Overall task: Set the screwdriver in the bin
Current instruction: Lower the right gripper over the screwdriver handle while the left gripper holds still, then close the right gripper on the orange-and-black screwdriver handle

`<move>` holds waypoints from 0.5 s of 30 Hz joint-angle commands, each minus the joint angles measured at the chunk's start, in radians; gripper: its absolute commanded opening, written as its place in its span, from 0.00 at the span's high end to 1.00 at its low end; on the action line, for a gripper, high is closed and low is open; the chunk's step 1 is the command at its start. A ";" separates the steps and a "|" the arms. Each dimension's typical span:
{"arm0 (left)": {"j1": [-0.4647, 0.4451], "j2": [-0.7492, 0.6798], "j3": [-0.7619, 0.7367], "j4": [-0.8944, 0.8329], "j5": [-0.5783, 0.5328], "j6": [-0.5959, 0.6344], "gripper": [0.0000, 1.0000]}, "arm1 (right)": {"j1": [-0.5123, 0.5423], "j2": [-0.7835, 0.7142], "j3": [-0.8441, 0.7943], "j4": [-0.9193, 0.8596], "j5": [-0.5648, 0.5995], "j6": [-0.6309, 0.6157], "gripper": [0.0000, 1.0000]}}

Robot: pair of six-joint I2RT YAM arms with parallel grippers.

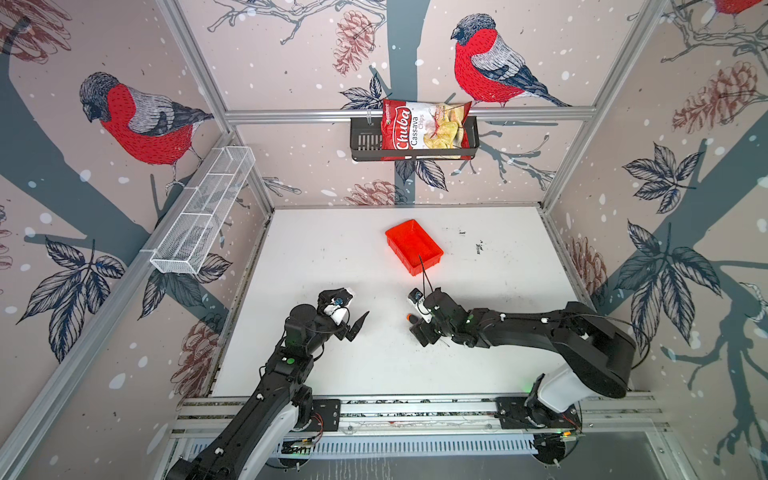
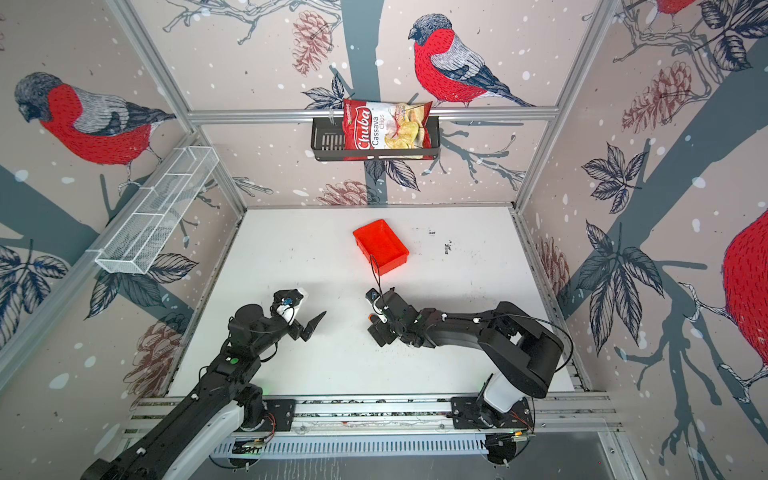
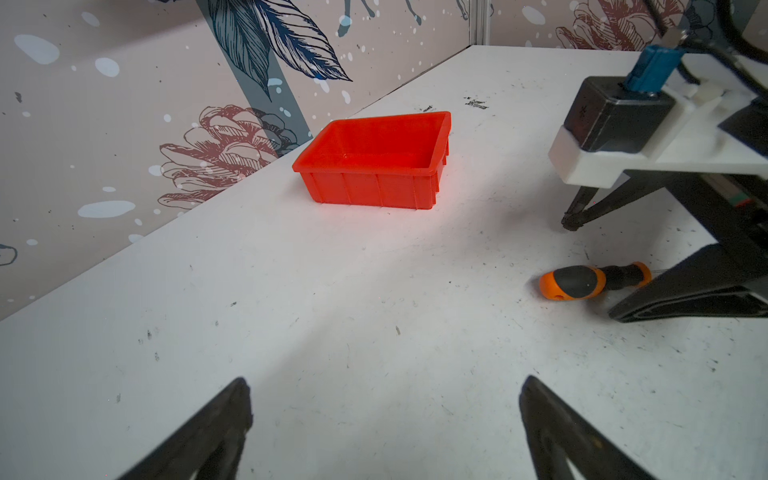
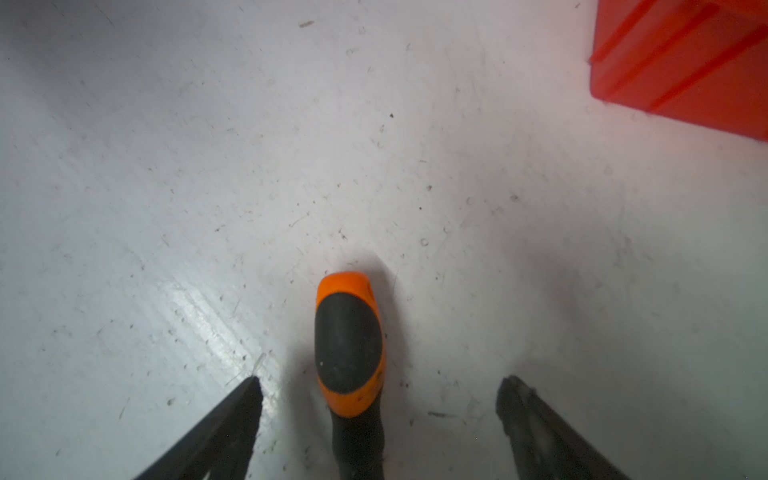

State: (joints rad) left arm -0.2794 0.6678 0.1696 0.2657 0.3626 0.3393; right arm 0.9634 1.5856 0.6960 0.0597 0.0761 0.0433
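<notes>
The screwdriver (image 4: pixel 348 345), with an orange-and-black handle, lies flat on the white table; its shaft is hidden under my right arm. My right gripper (image 4: pixel 380 384) is open and low over it, one finger on each side of the handle with a gap on both sides. In a top view only the orange handle end (image 1: pixel 409 318) shows beside this gripper (image 1: pixel 417 323). The red bin (image 1: pixel 413 247) stands farther back on the table and holds nothing. My left gripper (image 3: pixel 384 384) is open with nothing between its fingers, left of the screwdriver (image 3: pixel 582 282).
A black wall basket (image 1: pixel 363 143) on the back rail holds a bag of cassava chips (image 1: pixel 424 126). A long white wire-mesh basket (image 1: pixel 203 214) hangs on the left wall. Bare table lies between the grippers and the bin (image 3: pixel 374 189).
</notes>
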 commanded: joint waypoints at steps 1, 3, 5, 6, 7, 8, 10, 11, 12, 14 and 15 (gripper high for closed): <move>0.000 0.003 -0.001 0.032 -0.002 0.000 0.01 | -0.011 0.009 0.012 -0.031 -0.028 0.003 0.21; -0.001 0.005 -0.001 0.032 -0.003 0.000 0.01 | -0.015 0.014 0.014 -0.034 -0.032 0.007 0.27; -0.001 0.006 -0.003 0.031 -0.003 0.000 0.01 | -0.017 0.016 0.016 -0.035 -0.038 0.007 0.34; 0.000 0.006 -0.005 0.033 -0.004 0.000 0.01 | -0.019 0.017 0.016 -0.034 -0.041 0.006 0.37; -0.001 0.008 -0.005 0.035 -0.006 -0.002 0.01 | -0.021 0.019 0.016 -0.034 -0.046 0.006 0.40; 0.000 0.009 -0.005 0.036 -0.008 -0.002 0.01 | -0.023 0.021 0.017 -0.034 -0.048 0.006 0.42; 0.000 0.010 -0.005 0.036 -0.007 0.000 0.01 | -0.026 0.028 0.022 -0.036 -0.049 0.005 0.45; 0.000 0.010 -0.005 0.035 -0.008 0.001 0.01 | -0.027 0.032 0.024 -0.037 -0.048 0.006 0.46; 0.000 0.011 -0.004 0.035 -0.009 0.000 0.01 | -0.027 0.035 0.026 -0.041 -0.050 0.005 0.49; 0.000 0.011 -0.005 0.035 -0.009 0.002 0.01 | -0.028 0.039 0.031 -0.044 -0.050 0.004 0.53; -0.001 0.011 -0.007 0.035 -0.009 0.001 0.01 | -0.028 0.040 0.031 -0.043 -0.053 0.004 0.57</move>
State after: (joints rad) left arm -0.2794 0.6785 0.1658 0.2729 0.3618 0.3389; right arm 0.9356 1.6207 0.7193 0.0238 0.0364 0.0509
